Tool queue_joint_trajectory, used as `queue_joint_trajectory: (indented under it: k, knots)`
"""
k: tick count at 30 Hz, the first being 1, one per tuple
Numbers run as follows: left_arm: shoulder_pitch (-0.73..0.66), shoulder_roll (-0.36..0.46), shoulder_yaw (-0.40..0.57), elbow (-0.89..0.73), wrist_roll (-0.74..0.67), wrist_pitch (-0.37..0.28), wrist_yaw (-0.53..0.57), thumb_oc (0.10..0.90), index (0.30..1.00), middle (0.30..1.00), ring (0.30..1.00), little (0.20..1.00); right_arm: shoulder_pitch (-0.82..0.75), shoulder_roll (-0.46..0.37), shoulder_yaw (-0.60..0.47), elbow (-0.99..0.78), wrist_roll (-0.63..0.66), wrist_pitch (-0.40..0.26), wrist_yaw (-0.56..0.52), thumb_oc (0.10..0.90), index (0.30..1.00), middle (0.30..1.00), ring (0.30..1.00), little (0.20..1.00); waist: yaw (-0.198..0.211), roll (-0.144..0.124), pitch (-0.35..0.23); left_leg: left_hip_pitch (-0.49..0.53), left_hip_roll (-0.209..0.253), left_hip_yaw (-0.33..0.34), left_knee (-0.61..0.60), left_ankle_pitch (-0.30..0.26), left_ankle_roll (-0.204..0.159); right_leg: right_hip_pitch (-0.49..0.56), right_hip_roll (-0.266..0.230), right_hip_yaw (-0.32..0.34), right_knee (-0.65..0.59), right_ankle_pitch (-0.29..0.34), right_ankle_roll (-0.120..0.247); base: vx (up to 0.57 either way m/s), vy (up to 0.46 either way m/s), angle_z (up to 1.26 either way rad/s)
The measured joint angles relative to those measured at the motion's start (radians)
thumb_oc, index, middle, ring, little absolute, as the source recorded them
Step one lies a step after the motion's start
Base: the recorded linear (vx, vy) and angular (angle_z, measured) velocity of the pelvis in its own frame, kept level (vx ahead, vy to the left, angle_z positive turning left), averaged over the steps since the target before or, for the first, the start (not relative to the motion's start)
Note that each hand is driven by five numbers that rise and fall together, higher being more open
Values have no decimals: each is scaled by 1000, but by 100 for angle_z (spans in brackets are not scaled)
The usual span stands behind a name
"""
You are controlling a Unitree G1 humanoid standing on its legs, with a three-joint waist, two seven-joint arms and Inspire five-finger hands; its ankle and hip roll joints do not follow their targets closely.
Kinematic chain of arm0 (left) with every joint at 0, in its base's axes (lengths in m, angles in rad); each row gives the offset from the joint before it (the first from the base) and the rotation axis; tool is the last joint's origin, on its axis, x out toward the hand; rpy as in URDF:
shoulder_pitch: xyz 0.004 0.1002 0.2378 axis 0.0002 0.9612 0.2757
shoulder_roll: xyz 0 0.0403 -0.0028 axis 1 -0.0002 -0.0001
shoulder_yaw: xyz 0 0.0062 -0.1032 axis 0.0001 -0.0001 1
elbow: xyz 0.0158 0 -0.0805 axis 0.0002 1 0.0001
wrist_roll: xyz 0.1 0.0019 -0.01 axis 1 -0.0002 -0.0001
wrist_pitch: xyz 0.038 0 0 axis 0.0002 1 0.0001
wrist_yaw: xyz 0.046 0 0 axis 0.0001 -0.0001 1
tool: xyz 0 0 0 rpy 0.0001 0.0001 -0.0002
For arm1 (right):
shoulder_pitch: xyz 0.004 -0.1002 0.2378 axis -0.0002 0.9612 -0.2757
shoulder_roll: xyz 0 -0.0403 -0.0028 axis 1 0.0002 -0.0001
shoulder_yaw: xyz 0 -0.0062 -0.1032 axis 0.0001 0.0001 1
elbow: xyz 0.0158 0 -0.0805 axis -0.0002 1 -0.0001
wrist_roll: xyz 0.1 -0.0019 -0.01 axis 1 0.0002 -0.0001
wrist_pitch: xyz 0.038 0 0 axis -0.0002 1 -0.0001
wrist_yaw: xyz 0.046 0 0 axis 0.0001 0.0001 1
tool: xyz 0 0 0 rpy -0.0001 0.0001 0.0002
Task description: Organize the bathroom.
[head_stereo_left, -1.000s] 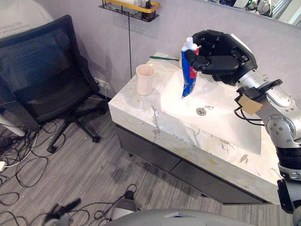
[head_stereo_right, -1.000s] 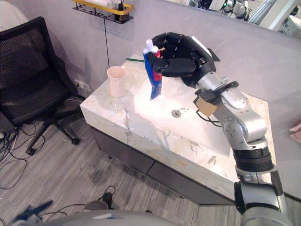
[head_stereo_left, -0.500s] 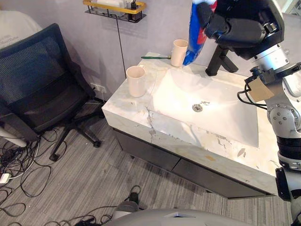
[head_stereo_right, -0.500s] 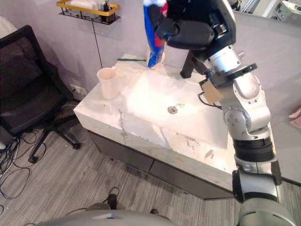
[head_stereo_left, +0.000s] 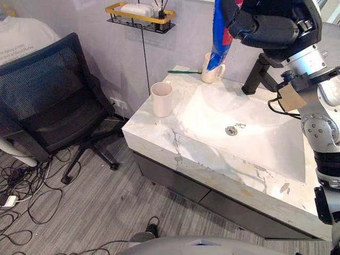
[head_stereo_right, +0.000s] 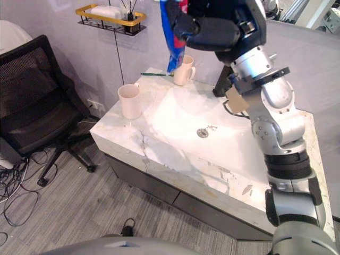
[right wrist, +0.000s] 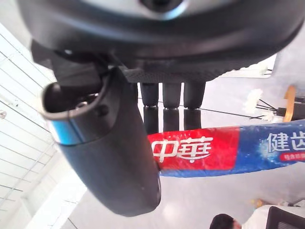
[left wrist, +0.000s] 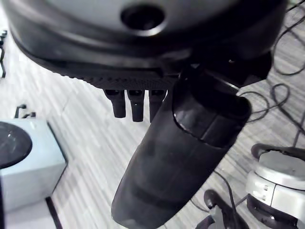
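Note:
My right hand [head_stereo_left: 271,26] is raised high over the back of the marble washstand [head_stereo_left: 159,133], shut on a blue, red and white toothpaste tube [head_stereo_left: 219,37]. The tube hangs downward, and its lower end shows in front of a cream cup [head_stereo_left: 213,74] by the wall. In the right wrist view the thumb [right wrist: 109,152] and fingers [right wrist: 171,105] pinch the tube [right wrist: 228,150]. A second cream cup [head_stereo_left: 161,99] stands on the washstand's left side. Behind it lies a green toothbrush [head_stereo_left: 183,71]. My left hand [left wrist: 176,157] hangs over the floor, fingers relaxed, holding nothing.
A black tap [head_stereo_left: 257,74] stands behind the white basin [head_stereo_left: 249,133]. A black and yellow wall shelf [head_stereo_left: 141,11] with toiletries hangs above the washstand's left end. A black mesh office chair [head_stereo_left: 48,95] and loose cables [head_stereo_left: 26,186] occupy the floor to the left.
My right hand has risen with the tube from low over the basin to high near the wall, lifting its lower end well above the washstand. The camera has shifted as well.

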Motion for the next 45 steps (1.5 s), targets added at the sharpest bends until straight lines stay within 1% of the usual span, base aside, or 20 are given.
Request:
queue_joint_trajectory:
  k: [3,5,6,7,8,9,11,12,13,15,17,18,20,22,26,30,34,38,40,45]
  knots:
    - [-2,3,0,-3,-19,3,-6,800,900,900,900,900,0,10,5,0,0,0,-11,400,300,300,300,300,0,-1,1,-1,0,4,0,-4,2,-10,-2,18,11,-1,0,-10,30,-15]
    - [-9,11,2,-2,-36,3,-6,800,900,900,900,900,0,17,5,0,-1,-1,-27,400,300,300,300,300,-3,6,4,-2,5,4,-1,-18,12,-46,-6,29,78,-5,7,-27,56,-18]
    - [-23,9,19,-1,-40,2,-7,800,900,900,900,900,0,21,5,1,-1,-6,-39,400,300,300,300,300,-4,26,18,-5,14,0,-2,-29,31,-99,-12,41,185,-18,19,2,-9,-16]
    - [-34,8,30,-1,-41,3,-7,800,900,900,900,900,3,21,5,2,-1,-12,-46,400,300,300,300,300,-11,46,31,-5,24,-13,-4,-31,34,-177,-27,61,337,-27,30,31,-80,-1]
    - [-44,18,31,-2,-47,0,-7,800,900,900,900,900,13,21,6,2,-1,-18,-53,400,300,300,300,300,-28,48,48,-4,19,-34,-2,-26,46,-306,-64,112,565,-36,46,52,-161,28]
    - [-44,37,29,-2,-44,-1,9,800,900,900,900,900,27,30,9,0,-1,-21,-53,400,300,300,300,300,-51,29,52,-7,0,-48,-3,-23,50,-356,-80,162,589,-81,52,26,-177,38]
    - [-56,82,7,-37,-44,11,29,800,900,900,900,900,52,37,10,-4,-1,-50,-40,400,300,300,300,300,-72,-3,73,-23,-19,-70,30,-29,61,-370,-62,227,442,-103,41,-9,-178,43]
    - [-65,100,5,-44,-45,9,40,800,900,900,900,900,53,38,10,-7,-1,-51,-36,400,300,300,300,300,-78,-17,84,-38,-22,-80,52,-35,63,-380,-48,261,414,-101,45,4,-181,55]
    - [-75,123,-27,-75,-66,6,59,800,900,900,900,900,52,42,17,-20,-2,-51,-38,400,300,300,300,300,-78,-28,90,-62,-14,-65,71,-32,68,-388,-32,234,379,-109,19,25,-142,46]
    - [-74,125,-32,-85,-89,-3,69,800,900,900,900,900,40,38,27,-24,-1,-51,-35,400,300,300,300,300,-55,-22,86,-64,-3,-57,73,-29,73,-372,-11,194,372,-120,-2,33,-88,14]
    - [-66,116,-32,-84,-96,-2,68,800,900,900,900,900,5,24,29,-20,-1,-51,-35,400,300,300,300,300,-32,-30,77,-65,-3,-45,79,-38,55,-323,4,166,318,-119,-19,41,-54,-7]
    - [-57,88,-29,-77,-95,0,71,800,900,900,900,900,-24,19,28,-14,0,-52,-36,400,300,300,300,300,-25,-19,73,-65,9,-51,79,-38,42,-287,23,144,228,-55,-47,61,-55,5]
    - [-29,51,-29,-69,-89,1,66,800,900,900,900,900,-32,-28,28,-6,1,-62,-37,400,300,300,300,300,-19,7,60,-60,22,-59,62,-33,28,-244,46,140,150,-14,-57,64,-30,8]
    - [5,29,-24,-64,-83,0,63,800,900,900,900,900,-32,-48,28,15,0,-70,-40,400,300,300,300,300,-22,16,51,-36,23,-62,44,-33,23,-213,55,139,112,10,-66,49,2,3]
    - [22,17,-11,-45,-83,-2,80,800,900,900,900,900,-31,-47,28,24,0,-73,-71,400,300,300,300,300,-31,33,16,-25,19,-62,24,-27,16,-183,62,138,61,48,-72,47,4,2]
    - [22,18,-2,-45,-83,-22,105,800,900,900,900,900,-30,-47,29,24,0,-73,-76,400,300,300,300,300,-31,32,13,5,16,-62,3,-27,15,-139,67,137,8,65,-77,28,3,-1]
    - [8,18,0,-45,-83,-27,109,800,900,900,900,900,-30,-46,30,24,13,-73,-78,400,300,300,300,300,-30,7,-2,11,8,-62,1,-27,14,-116,66,129,-19,73,-79,30,26,5]
    - [7,16,-2,-46,-84,-28,104,800,900,900,900,900,-31,3,31,27,43,-74,-79,400,300,300,300,300,-27,5,-3,18,4,-65,0,-39,10,-104,60,123,-19,66,-71,19,24,6]
    - [6,17,-4,-50,-86,-28,102,800,900,900,900,900,-32,69,56,36,40,-75,-79,400,300,300,300,300,-11,5,-2,16,-3,-67,0,-44,8,-103,50,119,-19,64,-68,28,44,8]
    - [8,24,-3,-50,-116,-28,104,800,900,900,900,900,-32,80,95,109,30,-75,-79,400,300,300,300,300,18,3,3,3,-18,-94,0,-50,8,-100,36,90,-19,60,-61,31,34,21]
